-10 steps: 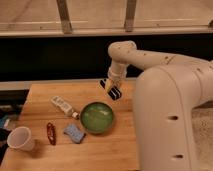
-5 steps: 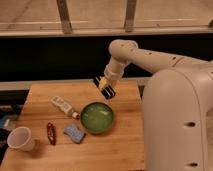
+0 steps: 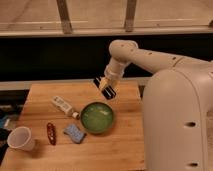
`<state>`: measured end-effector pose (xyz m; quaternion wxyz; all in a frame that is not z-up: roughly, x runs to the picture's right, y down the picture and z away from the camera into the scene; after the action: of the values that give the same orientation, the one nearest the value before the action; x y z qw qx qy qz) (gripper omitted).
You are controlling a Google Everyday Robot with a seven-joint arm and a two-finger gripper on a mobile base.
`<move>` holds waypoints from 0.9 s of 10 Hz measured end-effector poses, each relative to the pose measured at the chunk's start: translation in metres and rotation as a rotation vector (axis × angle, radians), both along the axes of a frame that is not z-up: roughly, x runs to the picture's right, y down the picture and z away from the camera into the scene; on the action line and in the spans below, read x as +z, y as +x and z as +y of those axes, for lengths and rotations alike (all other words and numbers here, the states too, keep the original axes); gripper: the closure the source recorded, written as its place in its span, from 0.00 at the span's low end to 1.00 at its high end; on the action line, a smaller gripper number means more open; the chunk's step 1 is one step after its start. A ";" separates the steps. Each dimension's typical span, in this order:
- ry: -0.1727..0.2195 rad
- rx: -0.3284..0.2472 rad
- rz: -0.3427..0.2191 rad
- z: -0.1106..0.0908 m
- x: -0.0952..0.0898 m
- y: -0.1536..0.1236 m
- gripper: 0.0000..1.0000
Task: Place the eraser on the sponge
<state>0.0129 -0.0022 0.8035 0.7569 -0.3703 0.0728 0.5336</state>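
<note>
My gripper [image 3: 106, 86] hangs over the back of the wooden table [image 3: 125, 150], above and just behind the green bowl [image 3: 97, 117]. It is shut on the eraser [image 3: 103, 88], a black block with thin white stripes, held tilted in the air. The sponge [image 3: 75, 133], a small blue pad, lies on the table to the front left of the bowl, well below and to the left of the gripper. Nothing rests on the sponge.
A white tube [image 3: 65, 106] lies left of the bowl. A red-brown oblong item [image 3: 50, 133] lies beside the sponge, and a white cup [image 3: 21, 138] stands at the front left corner. My robot's white body [image 3: 175, 125] fills the right side.
The gripper with the eraser has moved a little to the left and slightly up over the back of the table. The things on the table have not moved.
</note>
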 end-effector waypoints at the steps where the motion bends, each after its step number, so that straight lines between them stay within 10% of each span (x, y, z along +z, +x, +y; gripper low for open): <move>1: 0.003 -0.003 0.005 0.000 -0.001 0.002 1.00; 9: 0.058 -0.133 -0.064 0.012 -0.041 -0.063 1.00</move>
<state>-0.0501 0.0098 0.7625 0.8031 -0.3592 0.0576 0.4719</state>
